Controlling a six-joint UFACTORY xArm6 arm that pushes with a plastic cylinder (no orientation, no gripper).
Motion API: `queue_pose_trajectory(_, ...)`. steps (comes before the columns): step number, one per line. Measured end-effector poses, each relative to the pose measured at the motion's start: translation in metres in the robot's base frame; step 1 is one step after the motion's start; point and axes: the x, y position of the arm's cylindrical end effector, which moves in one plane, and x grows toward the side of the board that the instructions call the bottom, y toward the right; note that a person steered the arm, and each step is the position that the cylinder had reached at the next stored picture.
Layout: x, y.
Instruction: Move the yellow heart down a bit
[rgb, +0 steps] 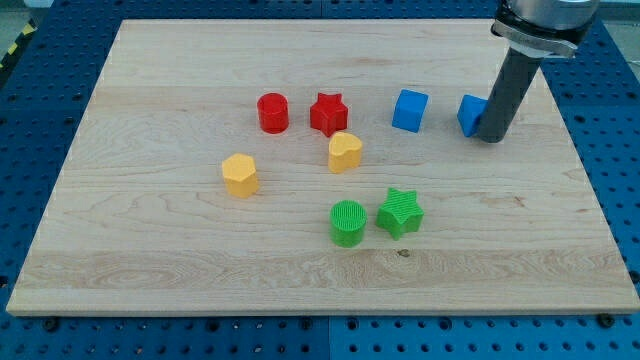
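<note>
The yellow heart (345, 152) sits near the board's middle, just below the red star (328, 114). My tip (489, 138) rests on the board at the view's upper right, touching the right side of a blue block (471, 114) that it partly hides. The tip is far to the right of the yellow heart. A second blue block, a cube (410, 110), stands between them.
A red cylinder (273, 113) stands left of the red star. A yellow hexagon block (240, 175) lies left of the heart. A green cylinder (348, 223) and a green star (400, 212) sit below the heart. The wooden board (150, 260) lies on a blue pegboard.
</note>
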Motion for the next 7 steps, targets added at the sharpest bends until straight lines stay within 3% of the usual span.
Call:
queue_pose_trajectory(1,0.003,0.0)
queue_pose_trajectory(2,0.039,0.007)
queue_pose_trajectory(4,0.045,0.007)
queue_pose_trajectory(7,0.044,-0.073)
